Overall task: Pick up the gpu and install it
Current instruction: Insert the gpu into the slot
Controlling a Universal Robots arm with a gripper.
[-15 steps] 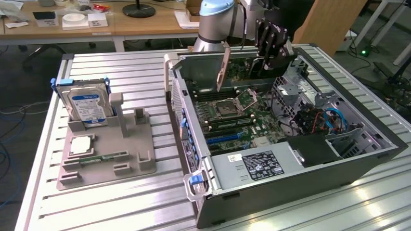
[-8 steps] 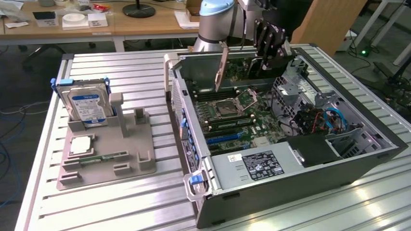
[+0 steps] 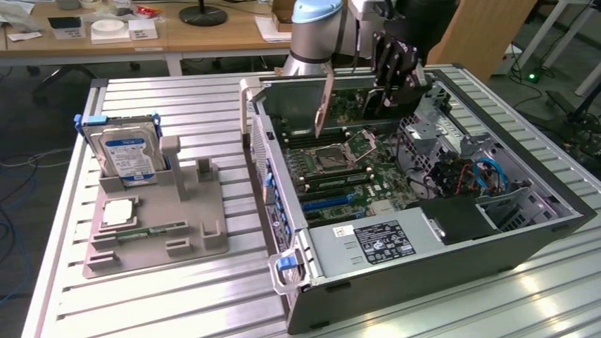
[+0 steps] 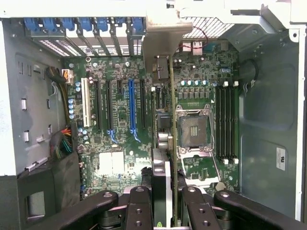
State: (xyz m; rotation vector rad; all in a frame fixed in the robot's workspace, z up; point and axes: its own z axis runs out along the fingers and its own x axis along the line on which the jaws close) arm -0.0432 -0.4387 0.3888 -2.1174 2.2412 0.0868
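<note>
**A:** Over the open grey metal computer case (image 3: 526,239), what have you got?

**B:** My gripper (image 4: 165,206) is clamped on the gpu (image 4: 163,167), a thin green circuit card with a black cooler and a silver end bracket. I hold it inside the case's opening, above the green motherboard (image 4: 120,143).

**A:** How far along?

**B:** The pick-up is done. The install is not, as I judge it: the card hangs clear of the long expansion slots (image 4: 130,110), seated in none.

**A:** Which way does it point?

**B:** It stands on edge. Its long axis runs across the case, with the bracket end towards the case wall lined with blue plastic clips (image 4: 81,24).
</note>
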